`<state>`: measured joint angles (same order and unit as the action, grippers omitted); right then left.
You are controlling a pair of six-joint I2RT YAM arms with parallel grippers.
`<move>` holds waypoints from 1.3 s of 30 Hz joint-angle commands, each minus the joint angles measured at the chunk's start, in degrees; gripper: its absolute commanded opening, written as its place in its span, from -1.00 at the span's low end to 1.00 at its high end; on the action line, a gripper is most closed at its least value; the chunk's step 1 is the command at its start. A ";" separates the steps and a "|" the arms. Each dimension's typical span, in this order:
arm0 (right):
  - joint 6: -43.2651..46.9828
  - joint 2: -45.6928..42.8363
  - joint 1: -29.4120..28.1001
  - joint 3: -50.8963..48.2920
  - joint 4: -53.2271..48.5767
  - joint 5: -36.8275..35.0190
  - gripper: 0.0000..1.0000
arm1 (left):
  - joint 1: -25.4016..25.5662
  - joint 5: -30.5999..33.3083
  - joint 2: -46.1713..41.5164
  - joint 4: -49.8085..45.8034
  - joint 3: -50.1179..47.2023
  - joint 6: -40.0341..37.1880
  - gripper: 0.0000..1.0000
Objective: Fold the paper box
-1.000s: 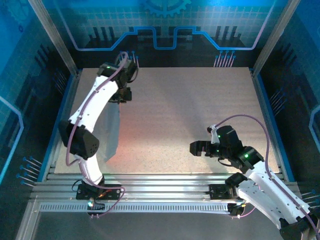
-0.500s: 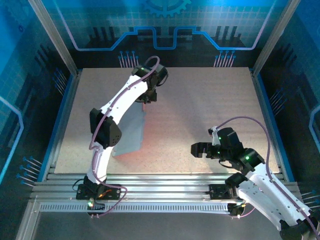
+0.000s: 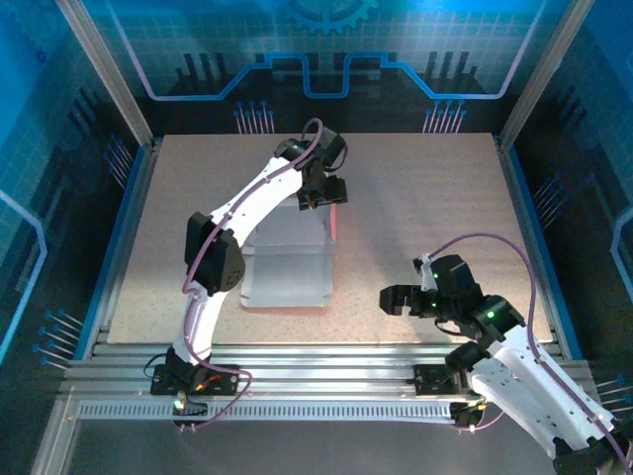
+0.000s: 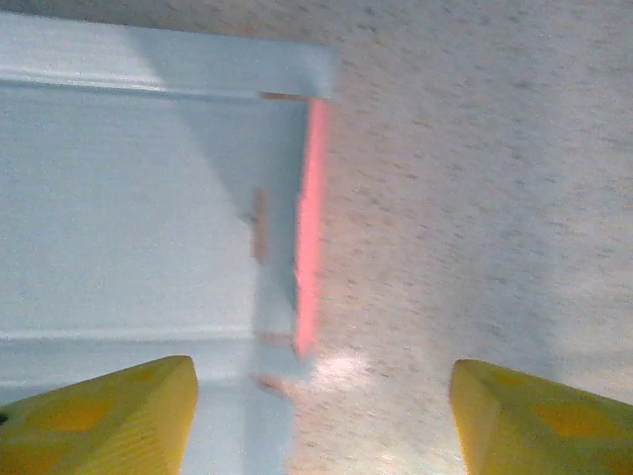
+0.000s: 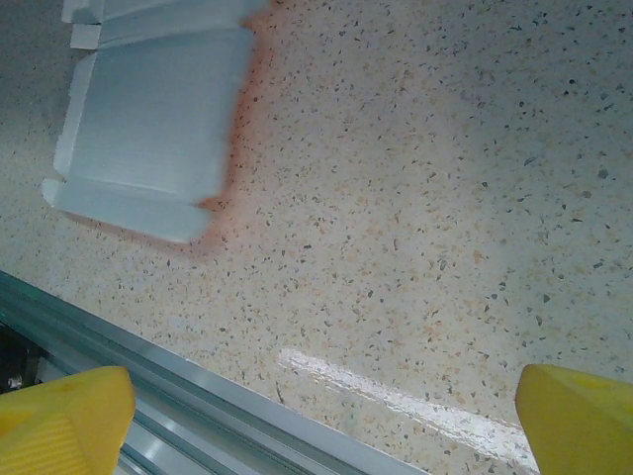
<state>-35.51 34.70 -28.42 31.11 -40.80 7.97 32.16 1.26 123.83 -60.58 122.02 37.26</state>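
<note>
- My left gripper [image 3: 321, 198] hovers over the 1 o'clock corner of the paper box [image 3: 287, 262], jaws spread wide and gripping nothing. The box lies loose on the table [image 3: 425, 198].
- From the left wrist, my yellow fingertips [image 4: 109, 406] straddle the box's right edge, where a narrow pink flap [image 4: 309, 218] stands up from the sheet. I judge that I am placed there to work that side wall.
- My right gripper [image 3: 391, 295] waits at the box's 4 o'clock, well apart from it, jaws open and empty. It is likely parked clear so the left arm has room.
- The box sits left of the table's centre with its whitish inner side up. It is mostly flat, creases cross it from 9 to 3 o'clock, small tabs show at its corners, and pink shows along its edges.
- Most of the folding looks to be ahead.
</note>
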 commanded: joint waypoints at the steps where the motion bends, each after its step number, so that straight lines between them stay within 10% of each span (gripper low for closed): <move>1: 0.69 -0.64 0.72 1.45 -2.00 0.54 1.00 | -2.47 -12.95 -9.31 15.49 -8.97 1.42 0.51; 11: 2.10 3.16 -1.13 5.64 -0.57 0.77 1.00 | -6.63 -18.28 -33.06 29.52 -39.58 -6.69 0.98; 21: -1.60 20.33 -15.08 12.71 9.55 -7.73 1.00 | -15.70 -23.30 -57.51 36.93 -70.43 -3.84 0.99; 39: -6.65 61.68 -24.32 34.92 24.31 -4.05 1.00 | -33.83 -29.24 -69.68 33.05 -82.76 -3.80 0.99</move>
<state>-40.49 93.43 -52.01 63.81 -18.24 2.48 -0.73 -25.10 55.13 -27.33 40.38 33.08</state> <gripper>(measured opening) 0.999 0.994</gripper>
